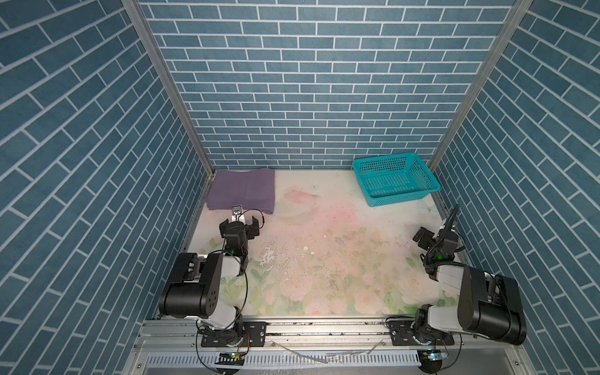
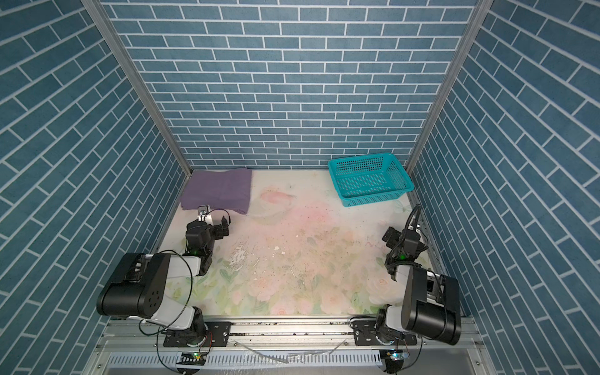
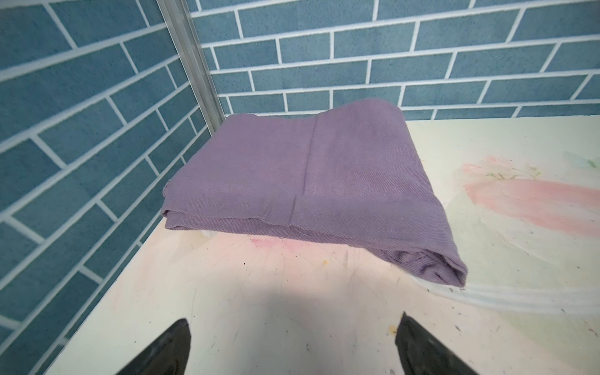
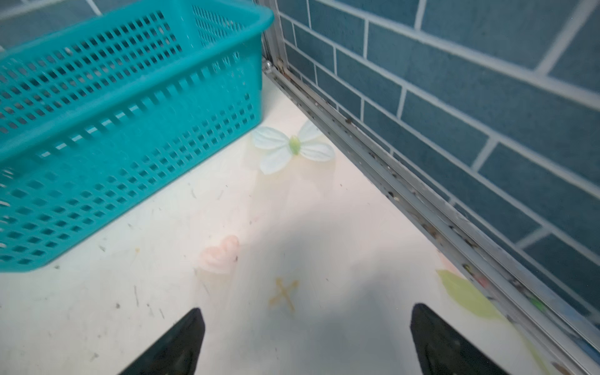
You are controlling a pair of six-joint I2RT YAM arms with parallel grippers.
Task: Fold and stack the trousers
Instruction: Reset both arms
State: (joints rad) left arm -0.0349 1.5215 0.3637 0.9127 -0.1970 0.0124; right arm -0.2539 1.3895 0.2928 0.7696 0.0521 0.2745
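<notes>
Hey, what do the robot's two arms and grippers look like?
Both the left arm and right arm have bulky black joint housings linked by white segments, with thin black cables looping alongside and a green light near each wrist. The left gripper and right gripper have black, tapered fingers.

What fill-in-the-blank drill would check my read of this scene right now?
The folded trousers lie in the far ____ corner of the table.
The teal basket is ____.
The left gripper and the right gripper are both ____.
Missing words: left; empty; open.
</notes>
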